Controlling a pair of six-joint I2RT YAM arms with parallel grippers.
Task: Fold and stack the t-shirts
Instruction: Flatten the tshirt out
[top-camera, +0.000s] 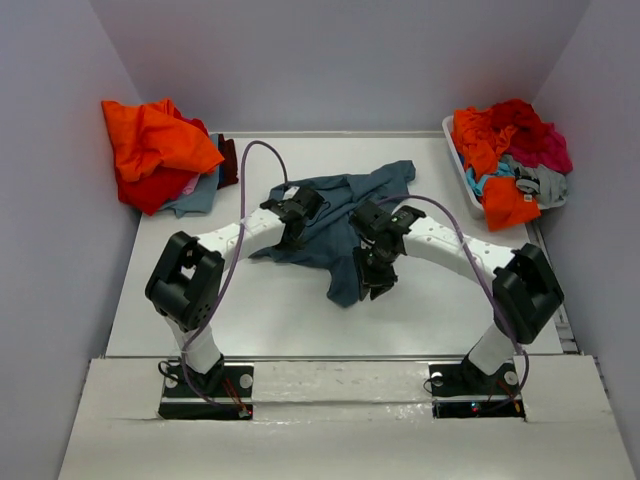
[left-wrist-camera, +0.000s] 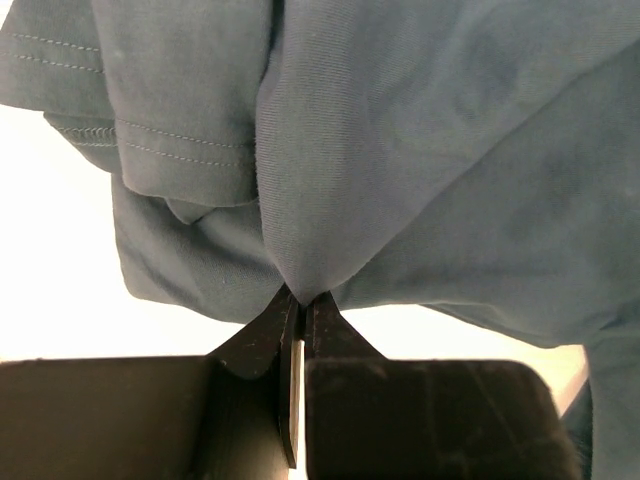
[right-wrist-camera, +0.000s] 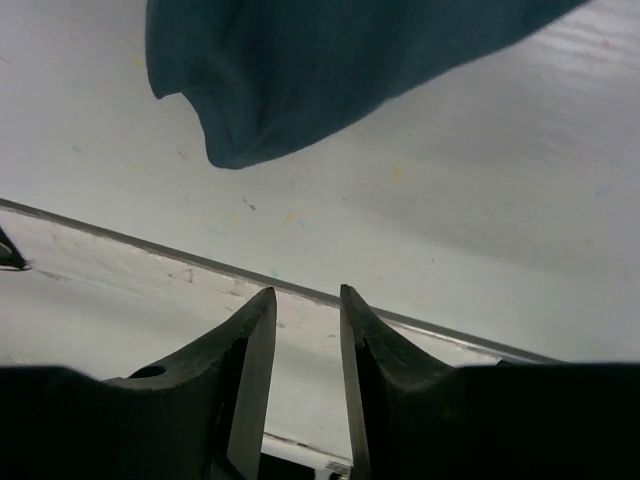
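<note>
While an orange-topped pile (top-camera: 160, 150) lies far left and a heaped white bin (top-camera: 462, 175) far right, the slate-blue t-shirt (top-camera: 335, 210) sprawls crumpled at the centre of the table (top-camera: 300, 310). Left wrist: the left gripper (left-wrist-camera: 300, 300) is clamped on its cloth. Right wrist: the right gripper (right-wrist-camera: 307, 300) is narrowly parted and empty.

Soft, even light falls from above in the overhead view. The white worktop (top-camera: 290, 320) is bright with no glare, and the slate-blue t-shirt (top-camera: 340, 200) casts only a faint shadow. The walls (top-camera: 330, 60) take on a cool lilac tint. Focus is fair throughout.

In the left wrist view, the worktop behind the shirt is blown out to near white. The cloth's weave and stitching are crisp, and the left end effector (left-wrist-camera: 302, 297) is an almost black silhouette.

The right wrist view is dimmer and greyer. The shirt's hanging edge is slightly soft, and the right end effector (right-wrist-camera: 306, 292) is dark with little detail.
</note>
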